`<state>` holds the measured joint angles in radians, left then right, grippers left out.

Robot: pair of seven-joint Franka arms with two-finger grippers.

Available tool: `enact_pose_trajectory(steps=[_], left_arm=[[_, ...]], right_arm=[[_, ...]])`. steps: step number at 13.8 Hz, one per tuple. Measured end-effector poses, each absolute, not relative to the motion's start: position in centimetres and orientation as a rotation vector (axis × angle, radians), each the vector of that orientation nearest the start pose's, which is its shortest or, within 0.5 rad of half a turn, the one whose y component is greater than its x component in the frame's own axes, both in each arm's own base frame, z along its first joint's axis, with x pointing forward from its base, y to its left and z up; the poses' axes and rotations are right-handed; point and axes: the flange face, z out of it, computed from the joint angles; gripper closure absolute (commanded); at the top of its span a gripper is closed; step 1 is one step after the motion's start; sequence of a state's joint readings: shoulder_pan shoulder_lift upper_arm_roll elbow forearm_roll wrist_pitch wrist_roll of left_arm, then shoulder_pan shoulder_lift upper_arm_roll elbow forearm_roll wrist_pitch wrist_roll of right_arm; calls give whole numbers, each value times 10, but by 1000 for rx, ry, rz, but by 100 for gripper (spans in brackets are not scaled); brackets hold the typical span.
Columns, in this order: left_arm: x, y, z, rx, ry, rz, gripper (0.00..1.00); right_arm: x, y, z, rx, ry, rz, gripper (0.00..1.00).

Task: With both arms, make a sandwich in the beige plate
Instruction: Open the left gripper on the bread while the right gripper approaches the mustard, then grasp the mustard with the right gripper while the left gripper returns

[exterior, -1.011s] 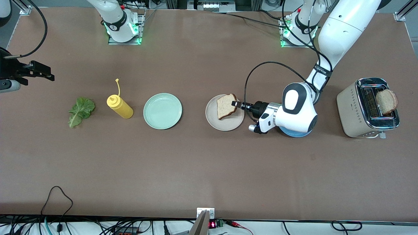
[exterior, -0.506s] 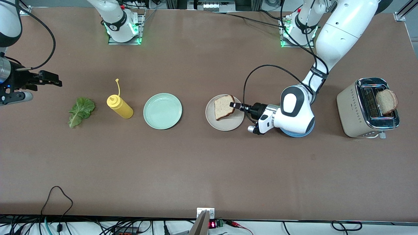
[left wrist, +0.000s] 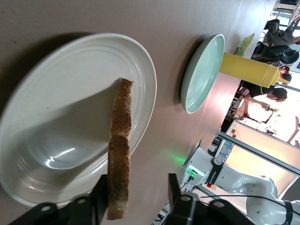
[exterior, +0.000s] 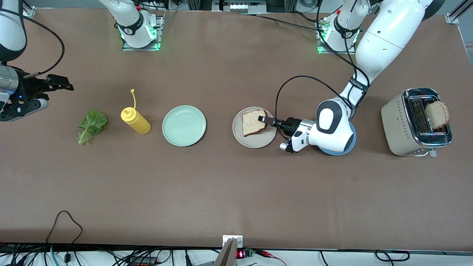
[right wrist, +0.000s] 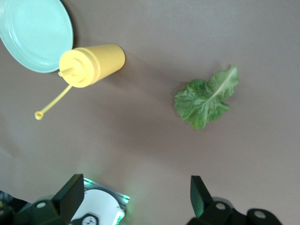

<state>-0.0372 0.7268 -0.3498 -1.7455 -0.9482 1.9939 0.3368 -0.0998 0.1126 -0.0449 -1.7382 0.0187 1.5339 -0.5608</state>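
- Right gripper [exterior: 64, 85] is up in the air at the right arm's end of the table, fingers spread wide with nothing between them. The right wrist view shows both fingertips [right wrist: 75, 187] well apart over bare table.
- Lettuce leaf [exterior: 90, 125] lies flat on the table, just beside the mustard bottle, toward the right arm's end. Nothing touches it; also seen at [right wrist: 206, 101].
- Yellow mustard bottle [exterior: 136, 120] stands between the lettuce leaf and the mint-green plate, its cap strap curling upward.
- Mint-green plate [exterior: 184, 125] has nothing on it and sits between the mustard bottle and the beige plate.
- Beige plate [exterior: 258, 142] sits mid-table, with one bread slice [exterior: 253, 122] over it.
- Left gripper [exterior: 266, 120] is letting go of the bread slice at the edge toward the left arm's end. The left wrist view shows the slice [left wrist: 119, 154] edge-on between the fingers, crust against one finger; cannot tell whether its lower face touches the plate [left wrist: 56, 117].
- Blue plate [exterior: 345, 147] is mostly hidden under the left arm's wrist, just beside the beige plate.
- Toaster [exterior: 410, 123] stands at the left arm's end of the table, with a second bread slice [exterior: 438, 114] sticking out of one slot.
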Motion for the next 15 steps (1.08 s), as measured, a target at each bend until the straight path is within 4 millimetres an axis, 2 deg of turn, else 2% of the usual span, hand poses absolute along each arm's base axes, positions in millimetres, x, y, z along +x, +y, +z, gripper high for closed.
enact_pose_trajectory(steps=[2,5,7,9,11,15], left_arm=[[577,-265,179,2111,-39,-531,0],[582,-254,177,2117,-22,-518,0],[588,-242,177,2125,-1,-502,0],[600,-224,181,2126,26,-468,0],[612,-206,195,2134,39,-422,0],[622,-178,217,2221,-19,-371,0]], right_arm=[[550,-94,464,-2825,-760,381,0],[536,-133,417,-2622,-1049,195,0],[526,-149,388,-2502,-1212,43,0],[519,-148,364,-2381,-1328,-89,0],[511,-146,340,-2267,-1399,-224,0],[497,-149,290,-2014,-1480,-550,0]])
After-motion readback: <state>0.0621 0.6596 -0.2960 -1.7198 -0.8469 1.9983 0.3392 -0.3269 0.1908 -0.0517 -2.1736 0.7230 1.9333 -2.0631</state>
